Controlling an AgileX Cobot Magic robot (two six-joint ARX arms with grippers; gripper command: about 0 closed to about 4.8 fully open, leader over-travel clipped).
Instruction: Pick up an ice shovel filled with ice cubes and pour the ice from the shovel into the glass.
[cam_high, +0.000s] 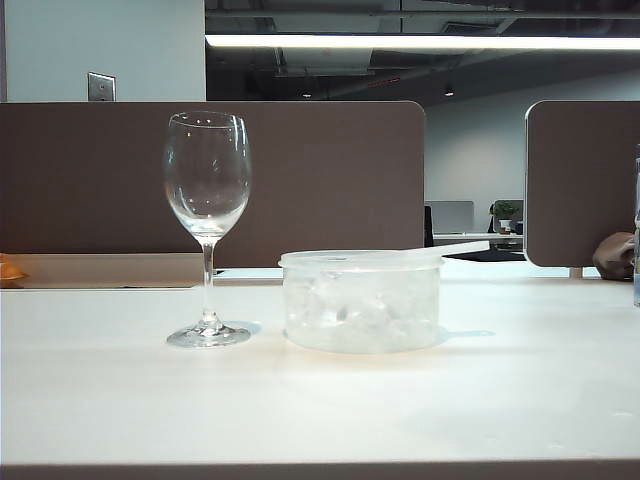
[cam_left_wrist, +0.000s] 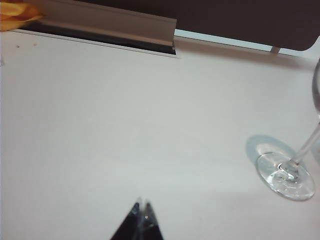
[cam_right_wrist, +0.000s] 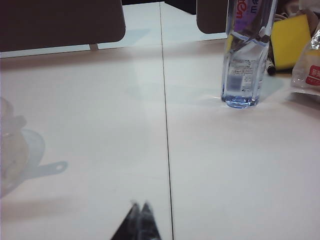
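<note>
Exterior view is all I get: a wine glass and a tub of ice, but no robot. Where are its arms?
Observer: The left wrist view shows the left gripper with its fingers shut, above bare table, well apart from the foot of the glass.
Operator: And the other arm?
Observer: The right gripper has its fingers shut on nothing, over bare table, well apart from the tub.
Operator: Is there anything beyond my right edge?
Observer: Yes, a clear water bottle stands upright there, next to a yellow block.
</note>
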